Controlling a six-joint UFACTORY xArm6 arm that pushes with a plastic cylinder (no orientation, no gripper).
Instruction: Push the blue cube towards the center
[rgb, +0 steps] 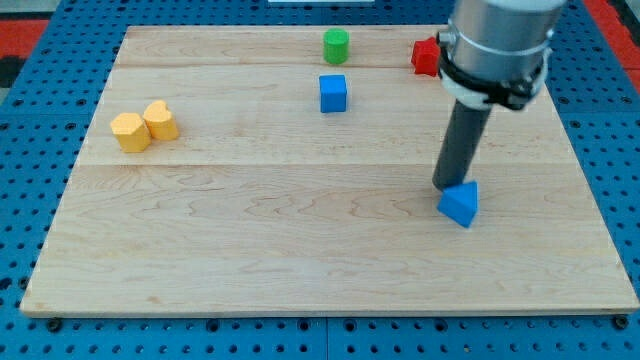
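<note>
The blue cube (333, 93) sits near the view's top, a little right of the middle of the wooden board (300, 230). My tip (447, 186) is far from it, down at the view's right, touching or nearly touching the top left of a second blue block (460, 204), which looks wedge-shaped. The rod rises from there to the arm's grey body at the view's top right.
A green cylinder (336, 45) stands just above the blue cube. A red block (426, 57) is at the top right, partly hidden by the arm. Two yellow blocks (145, 125) touch each other at the view's left.
</note>
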